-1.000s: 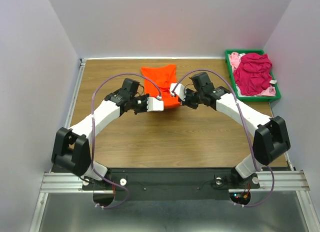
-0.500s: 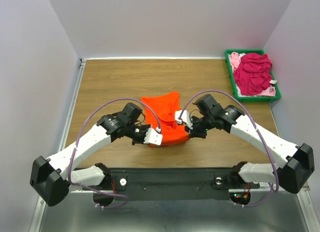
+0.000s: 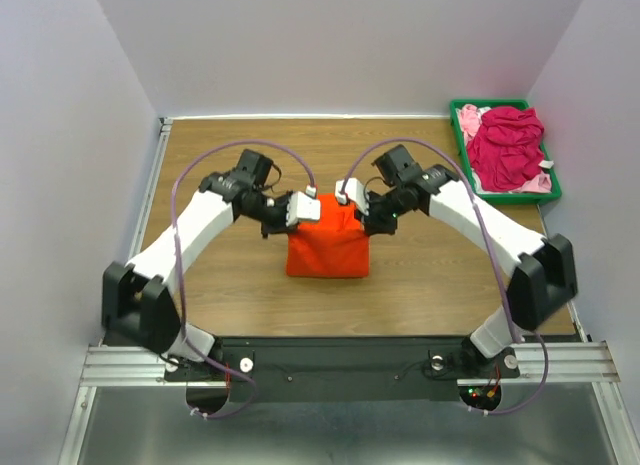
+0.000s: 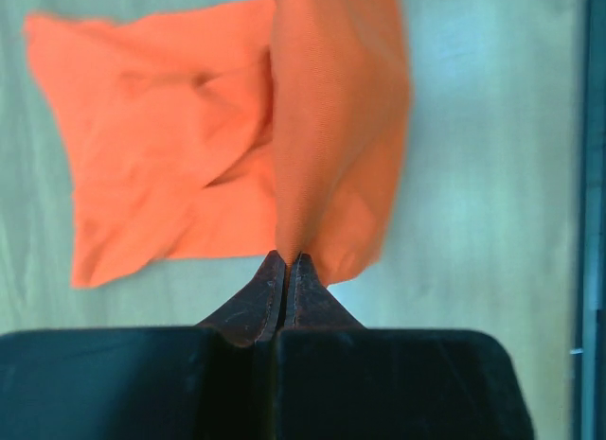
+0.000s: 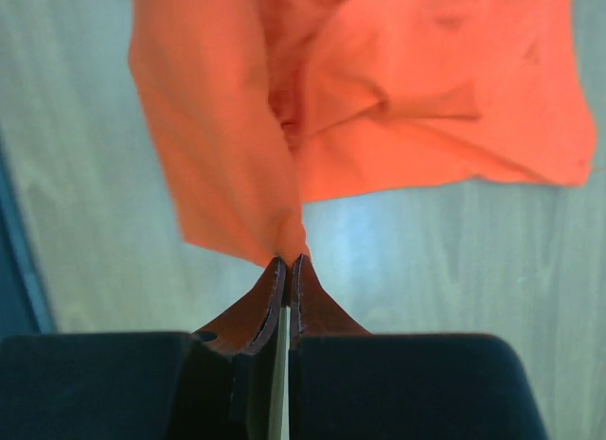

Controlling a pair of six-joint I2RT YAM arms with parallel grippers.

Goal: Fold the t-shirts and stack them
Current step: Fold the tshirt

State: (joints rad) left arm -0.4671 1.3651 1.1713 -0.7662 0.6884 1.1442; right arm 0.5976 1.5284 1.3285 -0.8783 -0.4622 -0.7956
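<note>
Wrist views show left jaws and right jaws pinching the orange t-shirt (image 4: pixel 189 156); only overhead shows the bin (image 3: pixel 463 143).

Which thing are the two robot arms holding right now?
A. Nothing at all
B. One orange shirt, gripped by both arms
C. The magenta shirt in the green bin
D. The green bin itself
B: the left end effector and the right end effector are each pinched shut on a fold of the orange shirt.

A green bin (image 3: pixel 520 197) sits at the wooden table's (image 3: pixel 420 275) far-right corner.
</note>
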